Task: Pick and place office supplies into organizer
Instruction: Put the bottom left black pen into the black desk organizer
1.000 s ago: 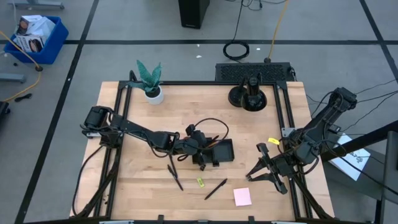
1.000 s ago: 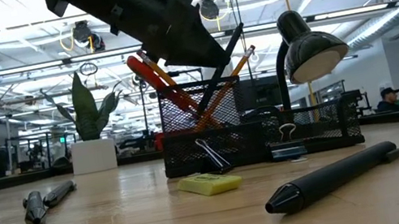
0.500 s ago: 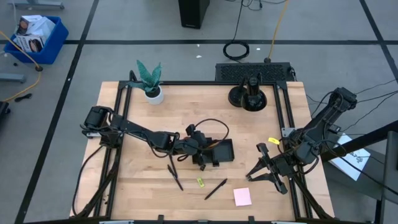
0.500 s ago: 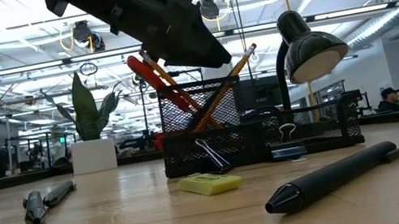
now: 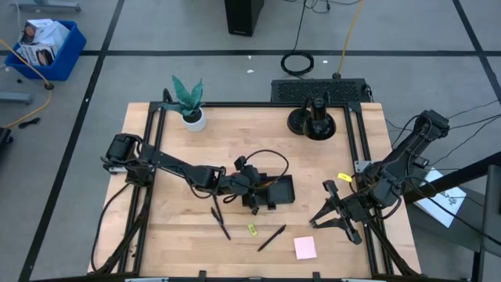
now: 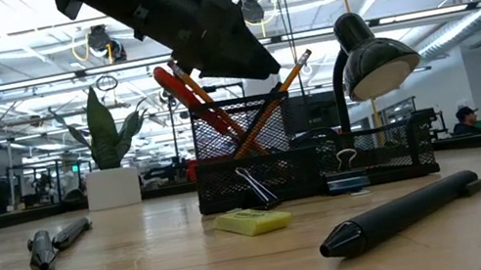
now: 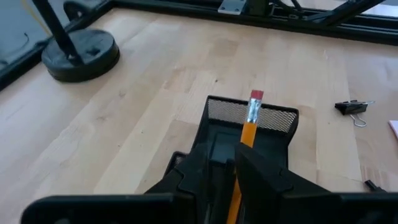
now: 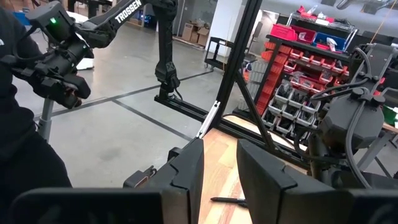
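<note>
Two orange pencils (image 6: 260, 107) are leaning crossed in the mesh cup of the black organizer (image 6: 316, 166), beside the red-handled scissors (image 6: 194, 98), and the organizer is sitting near the middle of the bench (image 5: 180, 235). The left claw (image 7: 235, 163) is hovering right over the cup with its fingers narrowly parted, a pencil (image 7: 249, 127) showing between them, though whether they are gripping it is hard to tell. In front of the organizer, a yellow-green piece (image 6: 253, 220), three black pens (image 5: 220, 222) (image 5: 272, 237) and a pink sticky-note pad (image 5: 305, 247) are lying on the bench, with binder clips (image 6: 348, 179) against the tray. The right claw (image 8: 219, 167) is waiting partly open at the bench's right edge.
</note>
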{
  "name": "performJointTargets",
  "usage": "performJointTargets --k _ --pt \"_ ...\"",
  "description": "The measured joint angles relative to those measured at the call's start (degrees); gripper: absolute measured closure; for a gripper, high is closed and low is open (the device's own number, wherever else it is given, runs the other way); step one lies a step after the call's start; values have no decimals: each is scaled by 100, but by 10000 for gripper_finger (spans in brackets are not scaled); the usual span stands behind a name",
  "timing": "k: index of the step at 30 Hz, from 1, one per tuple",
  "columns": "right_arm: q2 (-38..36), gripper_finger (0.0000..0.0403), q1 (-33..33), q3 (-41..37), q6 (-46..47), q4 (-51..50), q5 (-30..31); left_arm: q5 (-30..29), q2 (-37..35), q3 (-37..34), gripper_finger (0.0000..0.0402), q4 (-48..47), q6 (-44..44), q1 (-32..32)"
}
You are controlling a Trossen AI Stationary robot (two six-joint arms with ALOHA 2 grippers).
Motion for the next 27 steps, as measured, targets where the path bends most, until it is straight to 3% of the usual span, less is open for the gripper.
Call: performJointTargets --k 13,18,27 --pt "0 314 1 2 -25 3 0 -153 -1790 7 314 -179 758 -195" --pt "0 314 0 2 -33 3 0 -153 -2190 7 314 -618 589 -715" --pt "0 314 2 2 -184 3 0 -320 -2269 5 314 -990 -106 -1878"
